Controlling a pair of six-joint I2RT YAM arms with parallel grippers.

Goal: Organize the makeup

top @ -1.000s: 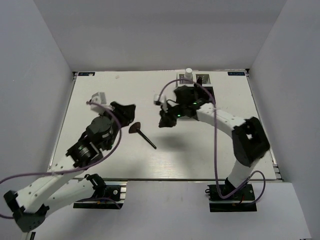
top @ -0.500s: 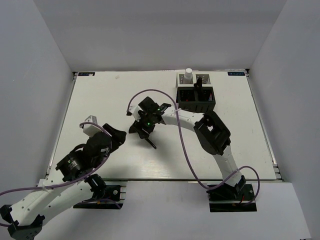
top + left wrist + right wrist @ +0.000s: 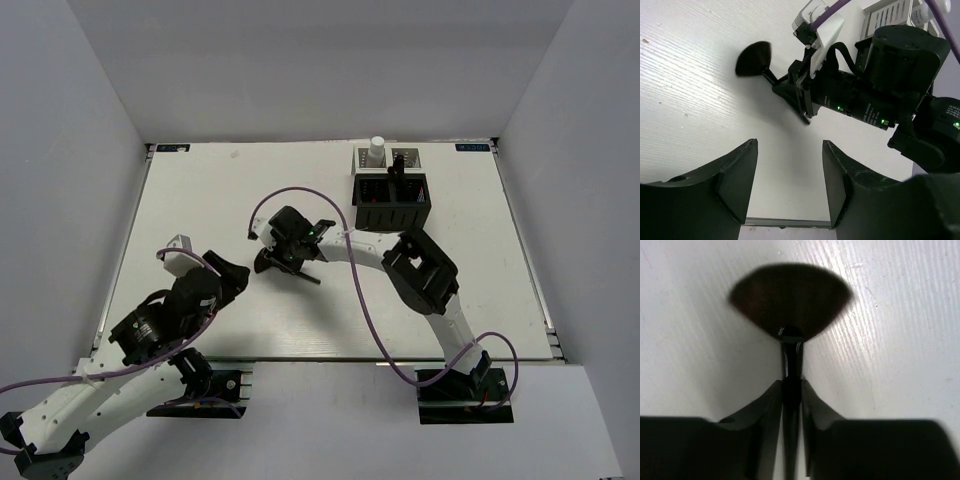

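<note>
The black fan-shaped brush [image 3: 790,302] lies on the white table. My right gripper [image 3: 791,387] is shut on its thin handle just behind the bristle fan. In the top view the right gripper [image 3: 283,262] sits left of centre, with the brush handle [image 3: 310,279] sticking out toward the right. The left wrist view shows the brush's fan [image 3: 754,58] and the right gripper [image 3: 800,95] beyond my left fingers. My left gripper [image 3: 236,275] is open and empty, just left of the brush. A white-capped bottle [image 3: 377,150] stands in the back organizer.
The black mesh organizer [image 3: 390,214] stands at the back right, with a lighter compartment box [image 3: 403,157] behind it holding the bottle and dark sticks. The right arm's purple cable [image 3: 300,192] loops over the table middle. The table's near edge [image 3: 785,221] is close below my left fingers.
The right arm swung from the organizer leftward to the fan brush, lowered and closed on its handle. The left arm pulled back toward the near left and is still moving.
</note>
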